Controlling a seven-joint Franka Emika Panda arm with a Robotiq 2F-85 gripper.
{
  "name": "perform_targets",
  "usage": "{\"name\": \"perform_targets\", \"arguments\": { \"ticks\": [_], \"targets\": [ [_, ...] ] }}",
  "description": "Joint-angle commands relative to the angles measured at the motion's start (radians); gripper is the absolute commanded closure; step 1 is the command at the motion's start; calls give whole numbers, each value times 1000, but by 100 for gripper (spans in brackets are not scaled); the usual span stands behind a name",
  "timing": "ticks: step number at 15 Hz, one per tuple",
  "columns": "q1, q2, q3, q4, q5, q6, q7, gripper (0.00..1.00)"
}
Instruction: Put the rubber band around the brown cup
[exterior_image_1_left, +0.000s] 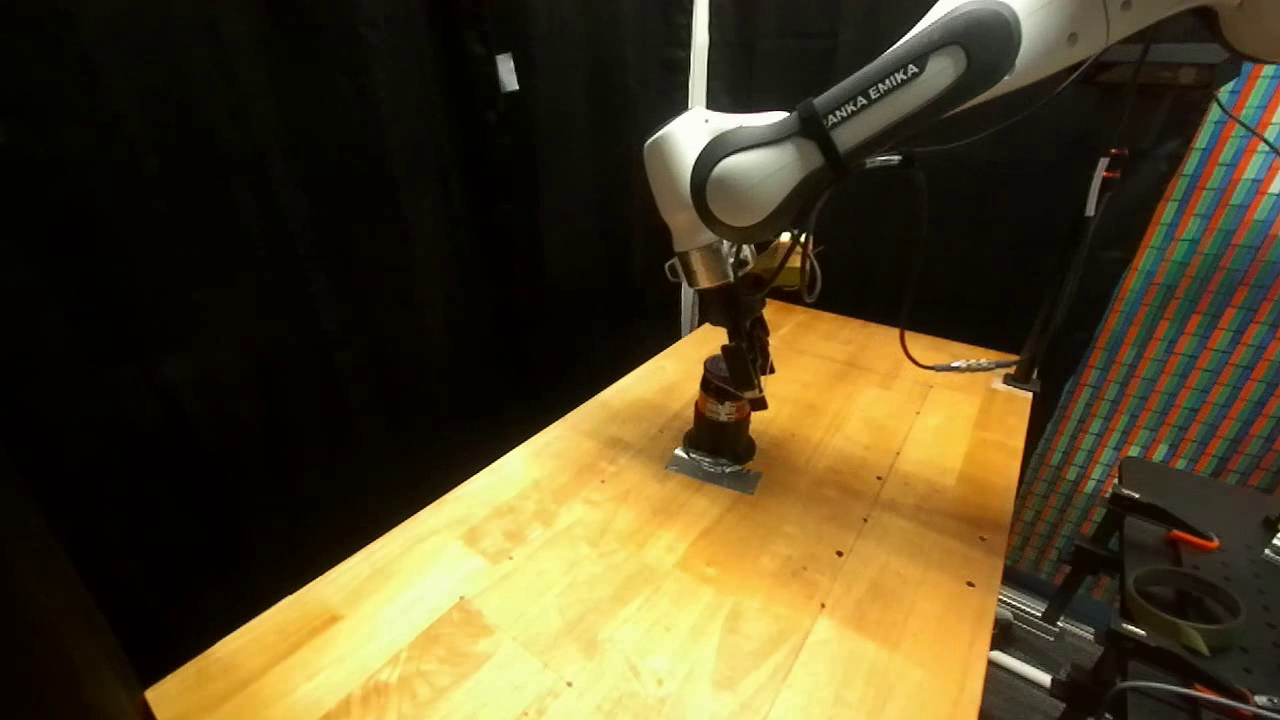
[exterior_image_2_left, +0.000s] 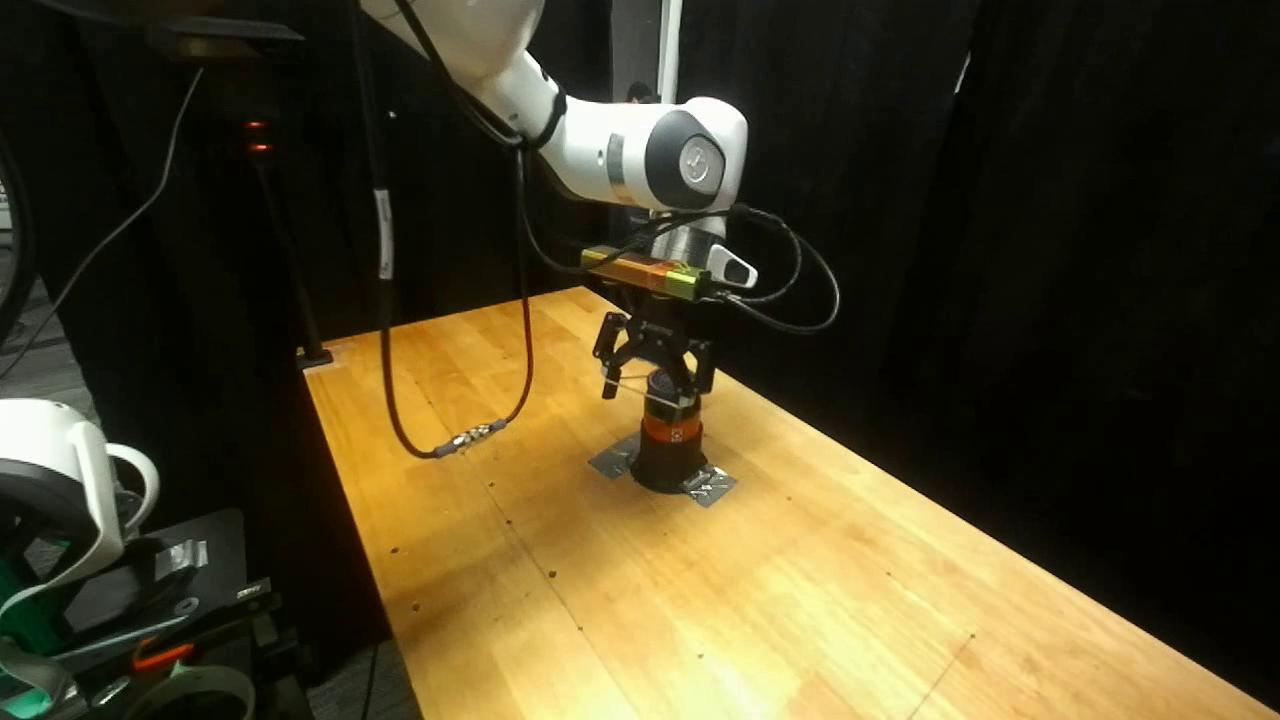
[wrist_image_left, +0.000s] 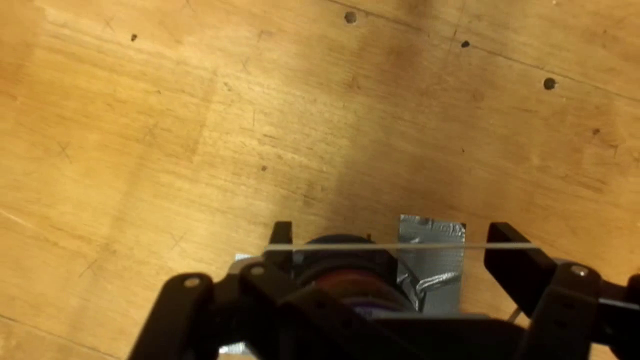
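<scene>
The small dark brown cup (exterior_image_1_left: 722, 436) with an orange-brown band stands upright on the wooden table in both exterior views (exterior_image_2_left: 668, 462). In the wrist view the cup (wrist_image_left: 357, 282) sits low, partly hidden by the left finger and linkage. My gripper (exterior_image_2_left: 648, 390) points down at the height of the cup's top, one finger close beside or in front of the cup, the other off to the side. In the wrist view the gripper (wrist_image_left: 394, 240) is open. The pale rubber band (wrist_image_left: 435, 246) is stretched straight between its fingers, across the cup. I cannot tell whether the band encircles the cup.
Grey duct tape (exterior_image_1_left: 715, 472) fixes the cup's base to the wooden table (exterior_image_2_left: 800, 600). A dark cable (exterior_image_2_left: 470, 437) hangs from the arm down to the table. A cart with a tape roll (exterior_image_1_left: 1185, 605) stands beside the table. Black curtains (exterior_image_1_left: 300, 250) hang behind.
</scene>
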Motion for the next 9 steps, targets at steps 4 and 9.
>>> {"name": "perform_targets", "arguments": {
  "ticks": [4,9],
  "targets": [
    [14,-232,-5,-375,-91,236,31,0],
    [28,-335,-36,-617,-229,631,155,0]
  ]
}}
